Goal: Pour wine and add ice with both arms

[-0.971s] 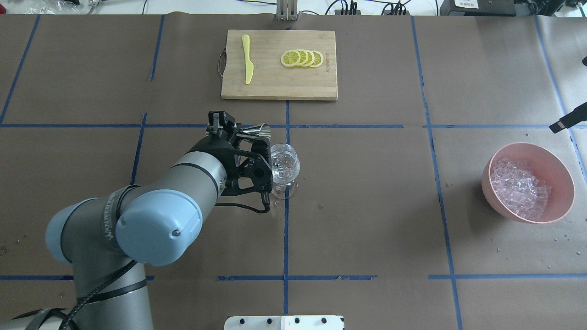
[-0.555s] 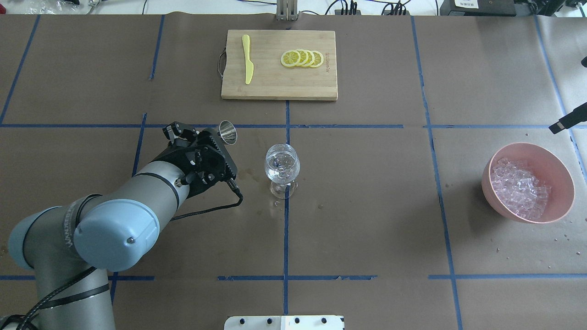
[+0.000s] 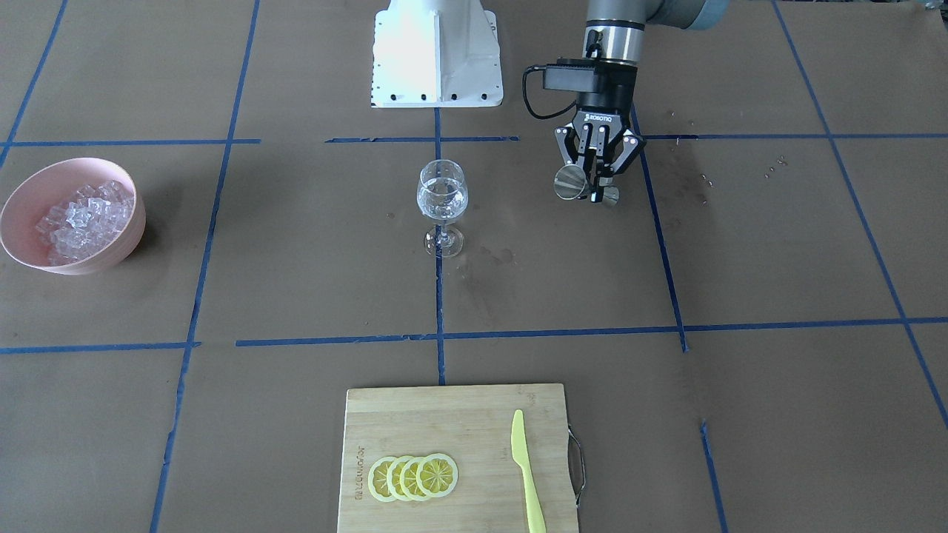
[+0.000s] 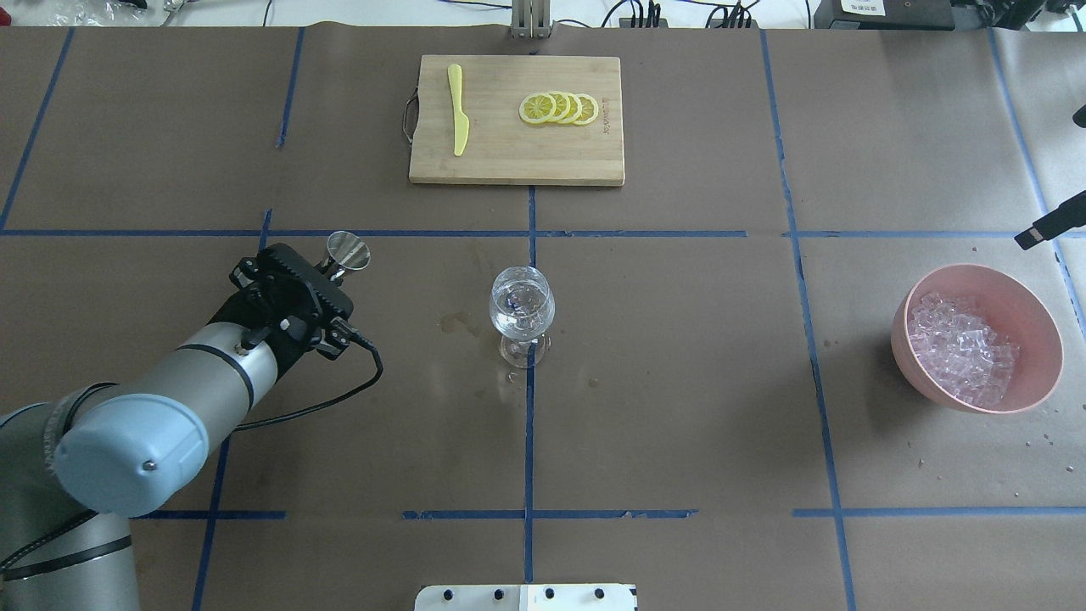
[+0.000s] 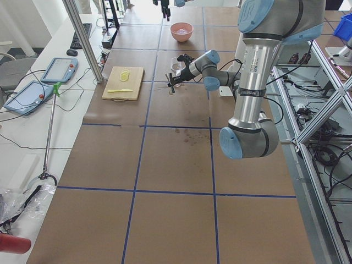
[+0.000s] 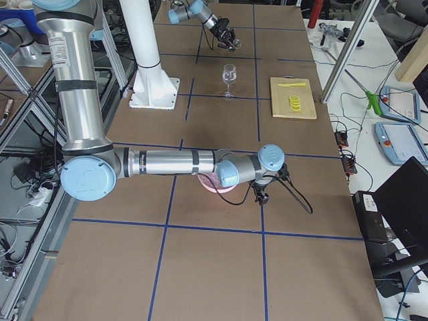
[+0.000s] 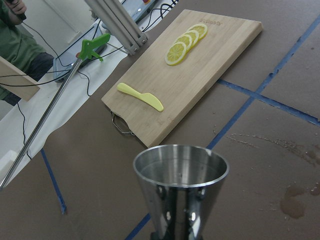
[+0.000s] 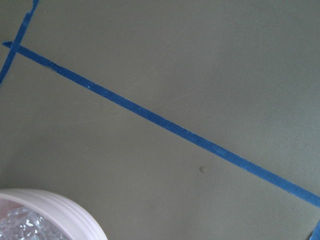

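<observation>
My left pincer point(image 3: 595, 189) clamped the steel jigger point(image 3: 569, 183), which I judged best set down upright farther to the left.

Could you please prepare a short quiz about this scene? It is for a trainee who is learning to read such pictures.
1. True or false: the lemon slices lie in the bowl.
2. What does the left end effector hold? A. a spoon B. a jigger C. a bottle
3. What fills the bowl?

Key
1. False: the lemon slices lie on the board.
2. B
3. The ice.
</observation>
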{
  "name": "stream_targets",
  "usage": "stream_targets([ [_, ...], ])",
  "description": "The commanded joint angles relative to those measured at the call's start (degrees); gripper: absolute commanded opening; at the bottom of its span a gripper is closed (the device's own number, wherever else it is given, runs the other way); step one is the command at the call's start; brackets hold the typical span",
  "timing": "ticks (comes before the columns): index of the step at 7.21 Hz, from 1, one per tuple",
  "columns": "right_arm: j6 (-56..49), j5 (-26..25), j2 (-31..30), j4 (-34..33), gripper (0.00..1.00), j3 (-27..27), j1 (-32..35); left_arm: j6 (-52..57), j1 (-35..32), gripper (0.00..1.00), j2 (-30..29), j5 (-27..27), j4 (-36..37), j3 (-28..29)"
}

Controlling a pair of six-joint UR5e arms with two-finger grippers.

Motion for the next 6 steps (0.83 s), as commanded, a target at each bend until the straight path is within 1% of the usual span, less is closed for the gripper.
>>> stream_targets([
  [1,0.0,0.0,0.0,0.0,1.0,0.11,-0.01,-5.22,-0.01,0.0,13.72,0.34,-22.34,3.06],
  [2,0.0,0.0,-0.08,0.0,1.0,0.2,-0.01,-5.75,-0.01,0.0,16.83,1.04,-30.37,6.73],
  [3,0.0,0.0,0.0,0.0,1.0,0.29,-0.01,-10.46,-0.01,0.0,18.43,4.7,-34.11,11.38],
  [4,0.0,0.0,0.0,0.0,1.0,0.46,-0.01,-17.12,0.17,0.0,19.58,5.0,-35.1,13.69],
  [5,0.0,0.0,0.0,0.0,1.0,0.47,-0.01,-24.23,1.21,0.0,21.41,6.57,-35.98,13.8],
  [6,0.0,0.09,0.0,0.0,1.0,0.73,-0.01,-34.22,4.44,0.0,22.22,9.72,-35.9,15.11],
])
